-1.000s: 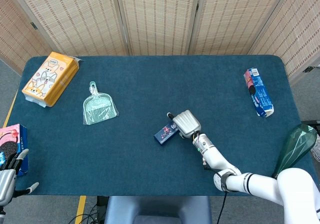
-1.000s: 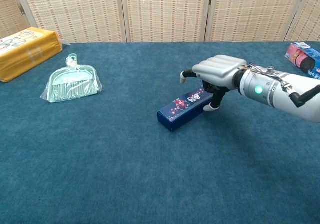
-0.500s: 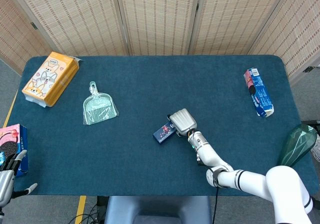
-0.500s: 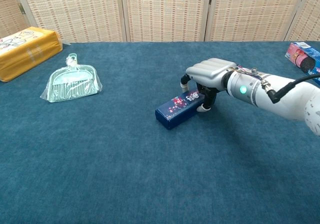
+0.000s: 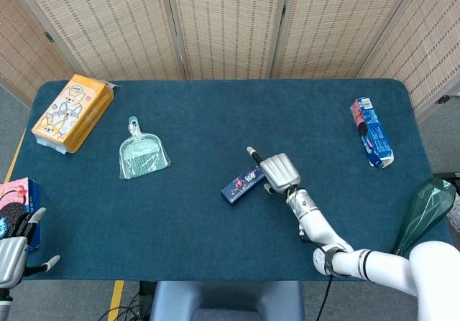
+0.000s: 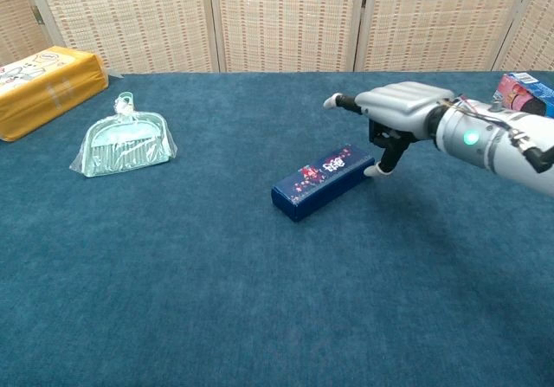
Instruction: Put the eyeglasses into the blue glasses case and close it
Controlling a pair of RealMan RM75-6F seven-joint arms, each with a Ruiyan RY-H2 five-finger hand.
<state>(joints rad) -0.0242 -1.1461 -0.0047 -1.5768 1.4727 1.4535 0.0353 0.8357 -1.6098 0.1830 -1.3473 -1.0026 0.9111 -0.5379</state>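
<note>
**Right hand beside the closed blue glasses case**

The right hand (image 6: 400, 114) is hovering just beside the far right end of the blue glasses case (image 6: 322, 182), with its back turned up. One finger is pointing straight out over the tabletop (image 6: 260, 300), and the other fingers (image 6: 381, 169) are bending down, with one white tip coming very near the end of the case; I cannot tell if it is touching. The hand is holding nothing, and its fingers are standing apart from each other.

The case is lying closed and flat on the tabletop, turned at an angle, just to the left of the right hand in the chest view. The eyeglasses are not showing in either view.

Farther to the left of the right hand, well apart from it, a green dustpan in a clear bag (image 5: 143, 153) is lying, and beyond it an orange box (image 5: 72, 111) near the far corner. On the other side of the right hand, near the tabletop edge, a blue snack packet (image 5: 371, 131) is lying.

The left hand (image 5: 16, 246) is staying off the near corner, higher than the tabletop, holding nothing, with fingers spread. Just beyond it a pink cookie box (image 5: 17, 200) is sitting at the edge.
</note>
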